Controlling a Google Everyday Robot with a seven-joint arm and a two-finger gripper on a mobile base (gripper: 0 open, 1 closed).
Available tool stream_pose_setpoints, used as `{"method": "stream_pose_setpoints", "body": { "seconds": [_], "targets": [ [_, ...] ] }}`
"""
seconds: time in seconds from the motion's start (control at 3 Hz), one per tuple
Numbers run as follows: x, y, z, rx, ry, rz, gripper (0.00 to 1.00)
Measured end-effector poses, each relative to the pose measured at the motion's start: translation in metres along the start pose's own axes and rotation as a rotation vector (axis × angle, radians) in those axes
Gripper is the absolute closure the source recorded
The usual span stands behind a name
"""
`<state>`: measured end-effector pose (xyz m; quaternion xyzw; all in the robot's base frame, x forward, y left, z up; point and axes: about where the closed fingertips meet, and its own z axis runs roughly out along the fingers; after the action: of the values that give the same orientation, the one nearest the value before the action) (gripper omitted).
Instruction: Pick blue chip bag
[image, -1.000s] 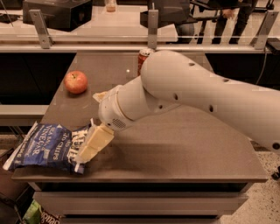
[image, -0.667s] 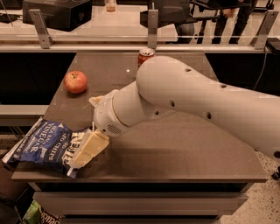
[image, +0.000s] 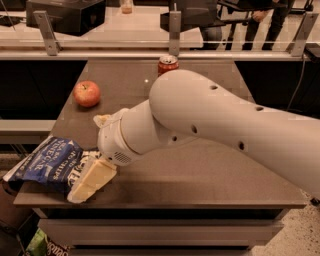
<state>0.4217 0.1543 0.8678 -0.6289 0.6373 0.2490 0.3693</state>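
Reaching down across the dark brown table (image: 210, 186), the robot's thick white arm (image: 225, 115) fills the middle of the camera view. Its cream-coloured gripper (image: 87, 184) sits low at the near left corner. The gripper lies against the right end of the crinkled dark-blue foil chip bag with white lettering (image: 47, 167), and its tip is close to the table's front edge.

The bag lies flat at that same corner, and its left end pokes out past the table's side. The gripper has not yet closed on the foil.

Compared with a second ago, the gripper has slid down and to the left, further onto the bag's end. The bag has barely shifted. I take that as the arm settling into the grasp, not yet lifting. The bag is not off the surface, so the pick looks unfinished. Hanging over the edge, the bag could be nudged off.

The round red apple (image: 87, 93) sits well apart at the back left. The red soda can (image: 168, 64) stands upright at the far edge, partly behind the arm.
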Motion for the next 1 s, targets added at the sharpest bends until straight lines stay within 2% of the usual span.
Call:
{"method": "stream_pose_setpoints", "body": {
  "seconds": [0.33, 1.0],
  "targets": [
    [-0.0017, 0.0011, 0.0001, 0.0, 0.001, -0.004, 0.18],
    [-0.0053, 0.0036, 0.0003, -0.001, 0.002, -0.013, 0.65]
  ]
}}
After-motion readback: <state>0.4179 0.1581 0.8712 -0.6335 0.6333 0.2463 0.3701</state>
